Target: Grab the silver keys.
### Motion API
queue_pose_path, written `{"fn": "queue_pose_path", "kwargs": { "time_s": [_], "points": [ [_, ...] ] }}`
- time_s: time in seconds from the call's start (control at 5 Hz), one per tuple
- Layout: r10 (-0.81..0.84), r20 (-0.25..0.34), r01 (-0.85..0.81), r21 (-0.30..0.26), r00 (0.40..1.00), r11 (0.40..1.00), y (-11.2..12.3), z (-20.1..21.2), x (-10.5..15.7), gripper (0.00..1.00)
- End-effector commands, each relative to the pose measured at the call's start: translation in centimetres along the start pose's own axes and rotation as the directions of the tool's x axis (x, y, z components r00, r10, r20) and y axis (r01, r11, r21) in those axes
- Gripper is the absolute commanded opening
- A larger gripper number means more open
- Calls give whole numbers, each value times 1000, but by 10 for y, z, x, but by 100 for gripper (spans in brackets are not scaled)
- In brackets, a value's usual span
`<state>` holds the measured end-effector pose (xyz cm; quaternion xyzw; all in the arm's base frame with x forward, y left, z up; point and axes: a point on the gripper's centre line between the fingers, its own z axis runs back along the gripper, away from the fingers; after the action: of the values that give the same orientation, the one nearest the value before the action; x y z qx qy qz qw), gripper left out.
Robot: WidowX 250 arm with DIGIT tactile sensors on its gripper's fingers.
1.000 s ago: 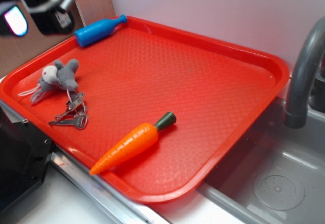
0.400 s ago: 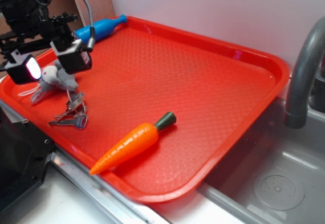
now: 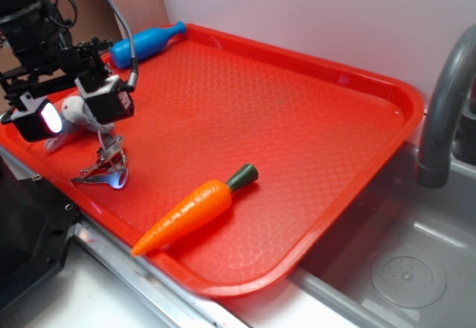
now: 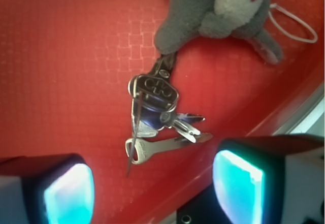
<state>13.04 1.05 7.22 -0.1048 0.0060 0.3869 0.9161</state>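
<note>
Gripper (image 3: 74, 112) hung with fingers spread apart above the grey plush bunny (image 4: 223, 10); the silver keys (image 4: 157, 120) lay just beside it on the red tray (image 3: 297, 120).

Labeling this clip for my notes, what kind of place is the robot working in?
Probably a kitchen sink area, maybe a mock-up: a grey faucet over a steel sink basin, with a red tray set beside it.

Landmark: small bunch of flat silver metal keys (image 4: 160, 120) on the red plastic tray (image 3: 297, 112)
Above keys: hand (image 3: 74, 108), jaws apart
Touching keys, far side: grey plush bunny (image 4: 218, 10)
Right of keys: bare tray, then orange toy carrot (image 3: 190, 210), apart
Near side: tray rim, close
</note>
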Motion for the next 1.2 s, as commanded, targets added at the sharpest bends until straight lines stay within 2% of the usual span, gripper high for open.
{"fn": "queue_pose_path", "kwargs": {
  "time_s": [0.0, 0.2, 0.6, 0.8, 1.0],
  "points": [
    [14, 21, -14, -6, 1000, 1000, -1, 5, 2, 100],
    [12, 21, -12, -6, 1000, 1000, -5, -6, 6, 100],
    [-27, 13, 26, 59, 1000, 998, -14, -21, 18, 100],
    [20, -12, -19, 56, 1000, 998, -14, -28, 19, 0],
    [22, -8, -21, 58, 1000, 998, -15, -27, 18, 0]
  ]
}}
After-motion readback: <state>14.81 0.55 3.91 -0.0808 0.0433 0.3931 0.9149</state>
